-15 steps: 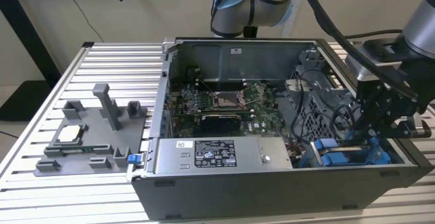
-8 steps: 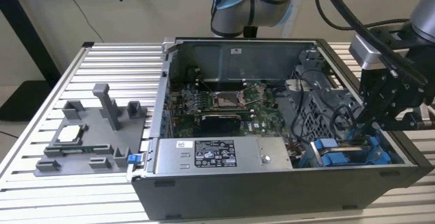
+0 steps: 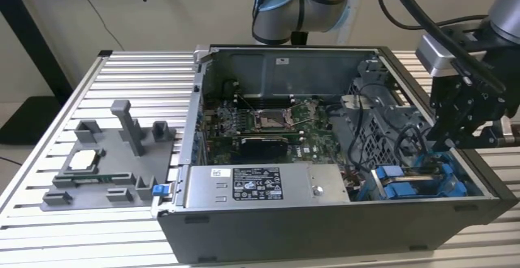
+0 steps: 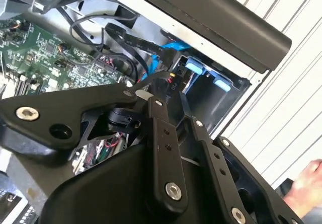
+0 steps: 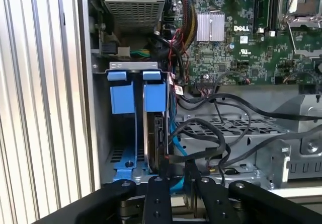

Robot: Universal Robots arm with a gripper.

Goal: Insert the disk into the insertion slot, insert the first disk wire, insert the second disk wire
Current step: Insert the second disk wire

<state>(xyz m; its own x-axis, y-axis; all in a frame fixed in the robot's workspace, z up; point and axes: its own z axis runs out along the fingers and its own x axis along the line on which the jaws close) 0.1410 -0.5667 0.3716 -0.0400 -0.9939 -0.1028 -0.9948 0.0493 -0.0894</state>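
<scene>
One of the three steps is looking complete. The disk (image 5: 159,138) is sitting edge-on inside the insertion slot (image 5: 134,66), under the blue tab nearer the motherboard (image 5: 241,48). The neighbouring rail, next to the case wall, is appearing unoccupied behind its own blue tab. In the exterior view the slot is lying in the corner of the computer case (image 3: 325,228) at the exterior view's right, just beside the power-supply box (image 3: 260,186).

Wire work is appearing unfinished. Several black cables are looping loosely across the grey drive cage beside the disk, and a blue cable (image 5: 176,144) is running along the disk's edge. Whether any plug is seated in the disk cannot be told from these views.

The gripper (image 4: 166,90) is hovering over the slot end of the case; in the exterior view it is hanging just above the blue rails. Its jaws are standing nearly together, and in the second wrist view they are appearing to pinch a small black plug, judged to be a disk wire (image 4: 162,83). Which of the two wires this is cannot be told. The plug is looking near the disk but not yet pushed home, so neither wire insertion is reading as done. A person's hand (image 4: 308,183) is showing outside the case, over the slatted table (image 3: 122,73).
</scene>
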